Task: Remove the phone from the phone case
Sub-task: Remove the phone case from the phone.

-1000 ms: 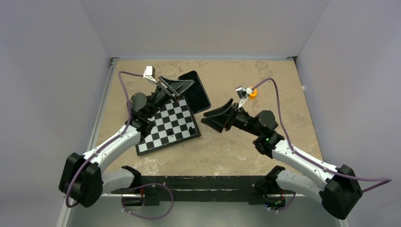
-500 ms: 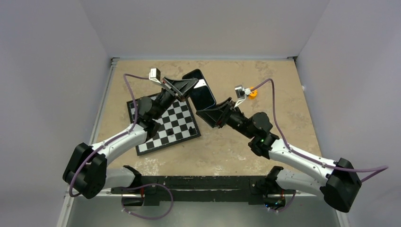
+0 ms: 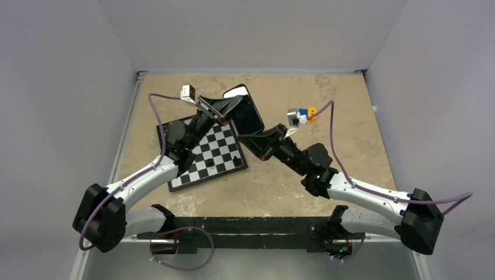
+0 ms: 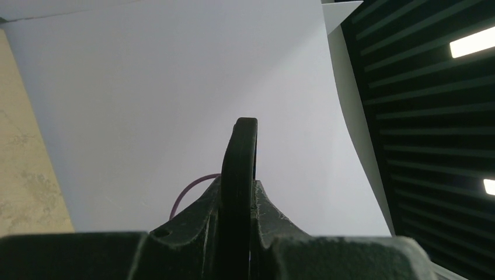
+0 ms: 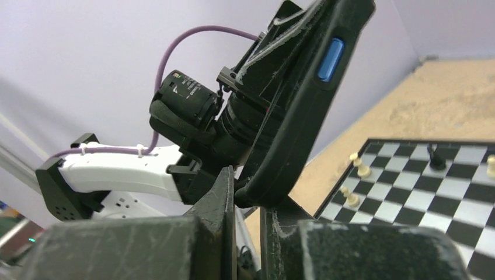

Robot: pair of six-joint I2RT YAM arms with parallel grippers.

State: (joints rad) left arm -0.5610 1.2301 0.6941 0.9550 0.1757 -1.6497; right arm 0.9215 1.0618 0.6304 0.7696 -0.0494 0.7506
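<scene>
Over table [image 3: 350, 116], left hand [image 3: 233, 107], right hand [image 3: 254, 140] tight on phone case [image 3: 248, 114]; blue button [image 5: 330, 58] only in right-wrist view.

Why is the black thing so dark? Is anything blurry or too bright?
Left wrist view: the phone case is a dark shape against the bright wall, with glaring light strips at upper right. Right wrist view: the near fingers look blurry, the chessboard sharper.

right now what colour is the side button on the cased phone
Blue side button on black phone case; clearest in right wrist view.
</scene>
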